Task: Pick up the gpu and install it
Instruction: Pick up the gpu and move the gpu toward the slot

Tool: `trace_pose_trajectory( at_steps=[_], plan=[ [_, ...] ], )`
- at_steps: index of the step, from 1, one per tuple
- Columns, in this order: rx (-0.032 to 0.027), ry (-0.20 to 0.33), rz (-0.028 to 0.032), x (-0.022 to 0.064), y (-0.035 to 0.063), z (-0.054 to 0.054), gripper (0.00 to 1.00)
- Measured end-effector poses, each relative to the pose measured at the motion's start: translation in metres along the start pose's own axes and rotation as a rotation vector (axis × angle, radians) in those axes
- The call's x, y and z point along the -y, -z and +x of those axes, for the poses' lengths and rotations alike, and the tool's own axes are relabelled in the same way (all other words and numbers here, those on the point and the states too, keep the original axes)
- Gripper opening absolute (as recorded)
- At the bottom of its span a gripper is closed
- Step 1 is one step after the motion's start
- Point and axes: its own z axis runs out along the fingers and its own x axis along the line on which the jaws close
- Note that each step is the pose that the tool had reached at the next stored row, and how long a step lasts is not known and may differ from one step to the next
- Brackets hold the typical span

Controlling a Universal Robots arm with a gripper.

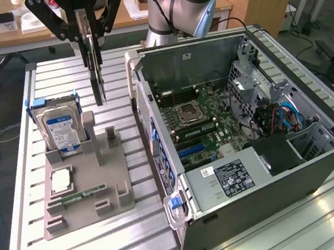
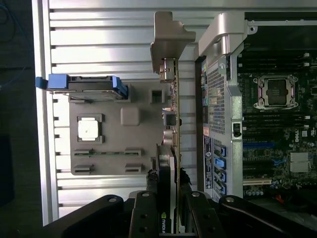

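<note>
The gpu (image 1: 95, 79) hangs on edge above the grey holder tray (image 1: 114, 167), lifted free of it, between the hard drive and the open computer case (image 1: 262, 168). My gripper (image 1: 91, 40) is shut on the card's upper part, black linkage arms spread on both sides. In the wrist view the gpu (image 2: 172, 119) runs edge-on away from my gripper (image 2: 168, 196), with its silver end bracket (image 2: 171, 34) at the far end. The green board edge and dark face are pinched between the fingers (image 2: 190, 203). The card sits just outside the case's perforated rear wall (image 2: 215, 99).
A silver hard drive (image 1: 60, 130) in a blue caddy stands upright on the tray. A processor (image 1: 61, 180) and a memory stick (image 1: 78, 196) lie there too. The motherboard (image 1: 199, 118) with blue slots (image 2: 257, 145) lies exposed inside the case. The slatted aluminium table (image 1: 78, 249) supports everything.
</note>
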Motion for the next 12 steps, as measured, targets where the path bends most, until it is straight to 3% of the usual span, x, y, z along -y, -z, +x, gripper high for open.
trace_pose_trajectory(
  at_steps=[5, 12],
  plan=[
    [-0.0002, 0.000, 0.0001, -0.0001, 0.0001, -0.002, 0.27],
    [-0.0001, 0.000, 0.0000, -0.0010, -0.0005, -0.019, 0.27]
  ],
)
